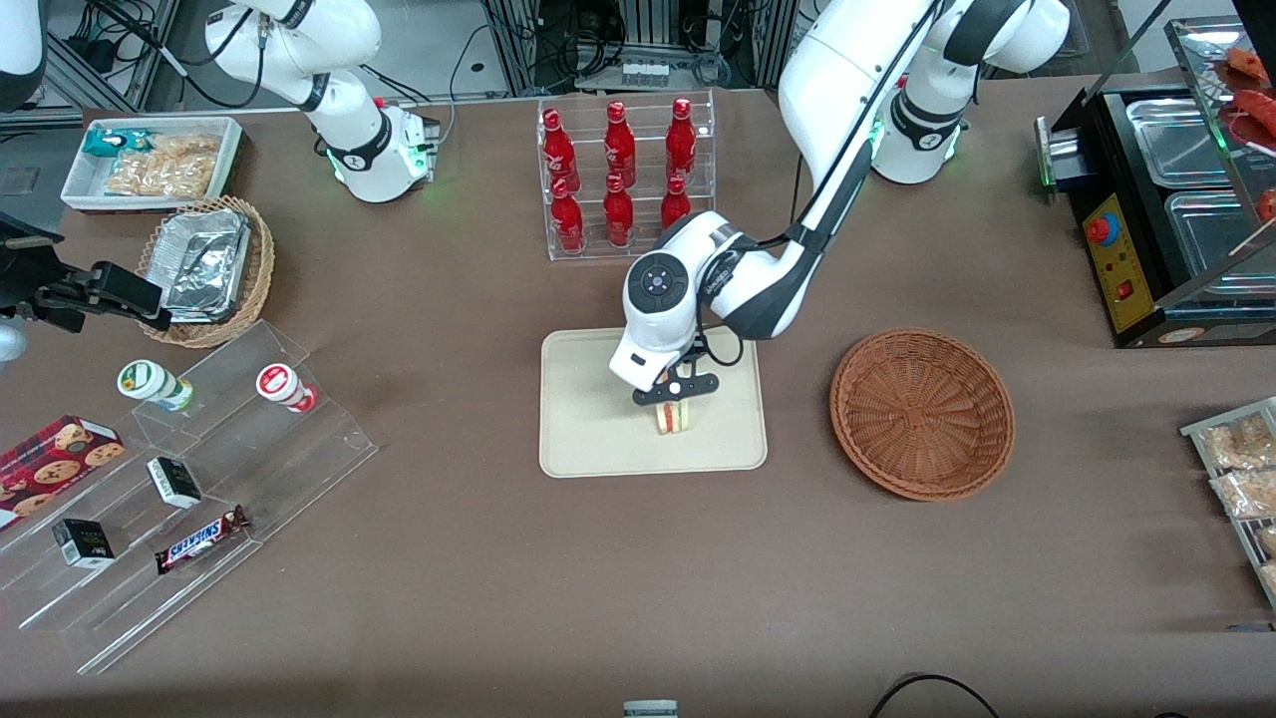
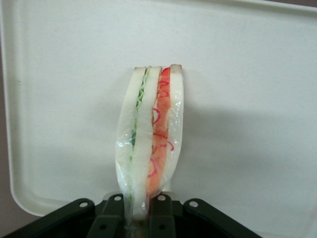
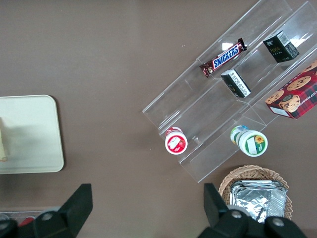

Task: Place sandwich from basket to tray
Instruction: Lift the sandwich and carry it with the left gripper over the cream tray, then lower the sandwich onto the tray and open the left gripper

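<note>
My gripper [image 1: 675,395] is over the tray [image 1: 578,439], with its fingers [image 2: 161,210] closed on the sandwich [image 2: 150,144]. I hold it by one end, and the wedge reaches straight out from the fingertips with its filling edge facing my wrist camera. The fingers pinch across the bread faces, so the layers run along my line of reach.

From the front the sandwich [image 1: 674,418] sits directly below the gripper, inside the tray's rim and toward the edge nearest the camera. It looks to be touching the tray or just above it; I cannot tell which. The basket [image 1: 923,413] stands well apart to my left of the tray, with nothing in it.

What matters next, I judge, is that drop: the sandwich stands on its narrow edge, so when I open it may tip onto a bread face.
</note>
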Controlling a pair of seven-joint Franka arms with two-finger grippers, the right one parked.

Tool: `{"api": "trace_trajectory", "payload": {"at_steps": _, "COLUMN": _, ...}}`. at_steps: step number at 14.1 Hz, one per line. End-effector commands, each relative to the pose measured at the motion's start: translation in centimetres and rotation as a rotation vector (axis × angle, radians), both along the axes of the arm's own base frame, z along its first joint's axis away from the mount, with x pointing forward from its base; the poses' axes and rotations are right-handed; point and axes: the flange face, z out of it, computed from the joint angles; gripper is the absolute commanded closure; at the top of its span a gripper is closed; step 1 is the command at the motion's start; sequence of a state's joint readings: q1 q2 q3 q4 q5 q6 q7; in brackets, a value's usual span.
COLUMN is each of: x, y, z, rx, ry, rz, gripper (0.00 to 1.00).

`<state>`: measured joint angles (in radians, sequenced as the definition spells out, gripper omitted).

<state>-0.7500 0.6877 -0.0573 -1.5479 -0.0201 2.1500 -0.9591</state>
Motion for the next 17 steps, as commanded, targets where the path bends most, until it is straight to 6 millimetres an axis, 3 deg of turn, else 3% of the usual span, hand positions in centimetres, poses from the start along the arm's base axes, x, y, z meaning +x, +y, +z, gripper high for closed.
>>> {"api": "trace_trajectory", "payload": {"at_steps": 1, "x": 0.0, "y": -1.5, "z": 0.0, "rx": 0.010, "ry": 0.007, "rz": 0.000, "gripper": 0.96}}
{"api": "trace_trajectory", "payload": {"at_steps": 2, "x": -0.1, "y": -1.6, "z": 0.0, "rx": 0.012, "ry": 0.007, "rz": -0.004, "gripper": 0.92}}
{"api": "trace_trajectory", "payload": {"at_steps": 3, "x": 0.0, "y": -1.5, "z": 0.0, "rx": 0.009, "ry": 0.005, "rz": -0.007, "gripper": 0.64}}
{"api": "trace_trajectory", "payload": {"at_steps": 4, "x": 0.1, "y": -1.4, "z": -0.2, "rx": 0.012, "ry": 0.004, "rz": -0.007, "gripper": 0.01}}
{"api": "trace_trajectory", "payload": {"at_steps": 8, "x": 0.4, "y": -1.4, "z": 1.6, "rx": 0.007, "ry": -0.018, "rz": -0.014, "gripper": 0.00}}
{"api": "trace_trajectory", "payload": {"at_steps": 10, "x": 0.9, "y": -0.5, "z": 5.3, "rx": 0.007, "ry": -0.018, "rz": -0.004, "gripper": 0.00}}
{"api": "trace_trajectory", "payload": {"at_steps": 13, "x": 1.9, "y": 1.7, "z": 10.2, "rx": 0.013, "ry": -0.025, "rz": 0.019, "gripper": 0.00}}
{"api": "trace_trajectory", "payload": {"at_steps": 14, "x": 2.9, "y": 3.5, "z": 11.4, "rx": 0.044, "ry": -0.012, "rz": 0.047, "gripper": 0.00}}
{"api": "trace_trajectory", "payload": {"at_steps": 17, "x": 4.3, "y": 7.5, "z": 13.5, "rx": 0.109, "ry": 0.016, "rz": 0.097, "gripper": 0.00}}
